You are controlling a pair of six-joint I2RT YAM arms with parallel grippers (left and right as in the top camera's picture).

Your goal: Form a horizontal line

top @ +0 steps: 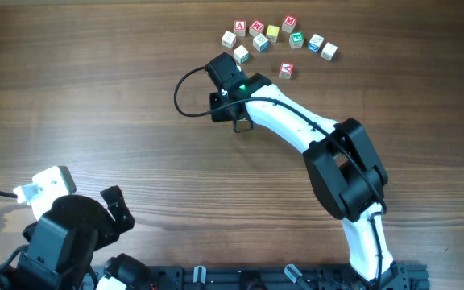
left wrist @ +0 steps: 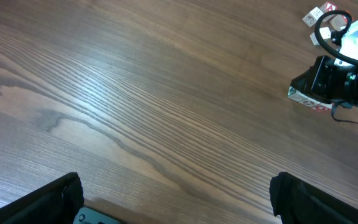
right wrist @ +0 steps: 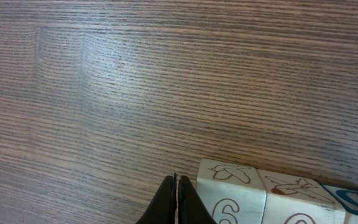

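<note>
The horizontal line (right wrist: pixel 291 198) is a row of pale cubes set edge to edge at the bottom right of the right wrist view, with red bird drawings on top and red numerals on the sides. My right gripper (right wrist: pixel 176 199) is shut and empty, with its tips just left of the row's end cube (right wrist: pixel 229 190). In the overhead view the right gripper (top: pixel 230 109) hides the row. In the left wrist view part of the row (left wrist: pixel 306 98) shows under the right gripper. My left gripper (left wrist: pixel 176 199) is open and empty over bare wood near the front left.
Several loose cubes with colourful letters (top: pixel 272 36) are scattered at the far edge. One more loose cube (top: pixel 287 70) lies just right of the right arm (top: pixel 296 121). A black cable (top: pixel 185 93) loops left of the right wrist.
</note>
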